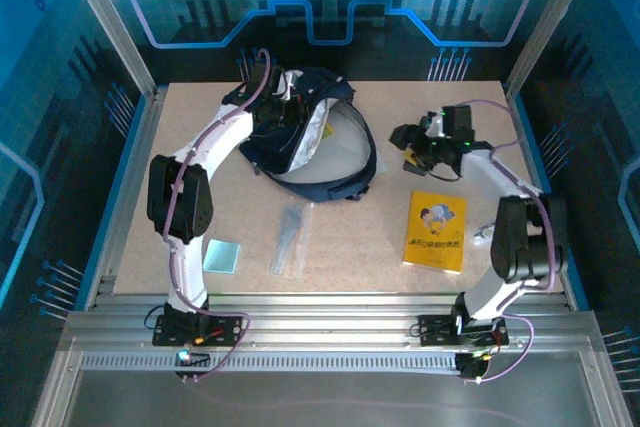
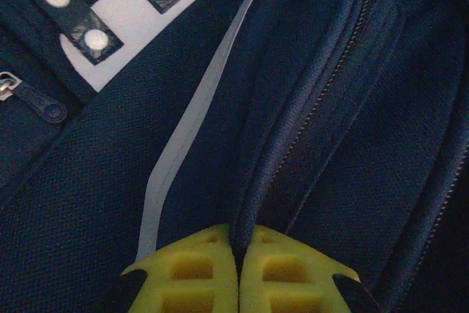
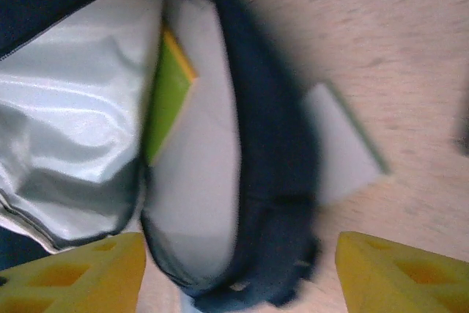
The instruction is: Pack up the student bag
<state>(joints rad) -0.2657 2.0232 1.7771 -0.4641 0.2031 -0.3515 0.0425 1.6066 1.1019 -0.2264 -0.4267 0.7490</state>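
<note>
The student bag (image 1: 335,147), dark navy with pale grey lining, lies open at the back middle of the table. My left gripper (image 1: 282,99) is at the bag's upper left. In the left wrist view the yellow fingers (image 2: 183,276) of the left gripper (image 2: 239,243) are shut on a navy fabric fold (image 2: 253,203) beside a zipper. My right gripper (image 1: 408,142) hovers just right of the bag. It is open (image 3: 238,284), and the bag's dark rim (image 3: 271,181) and grey lining (image 3: 80,130) show between its fingers. A green and yellow item (image 3: 167,97) sits inside the bag.
A yellow book (image 1: 437,230) lies at the front right, under the right arm's reach. A grey flat pouch (image 1: 290,237) and a pale blue pad (image 1: 222,255) lie at the front left. A pale flat card (image 3: 341,144) rests on the table beside the bag's rim.
</note>
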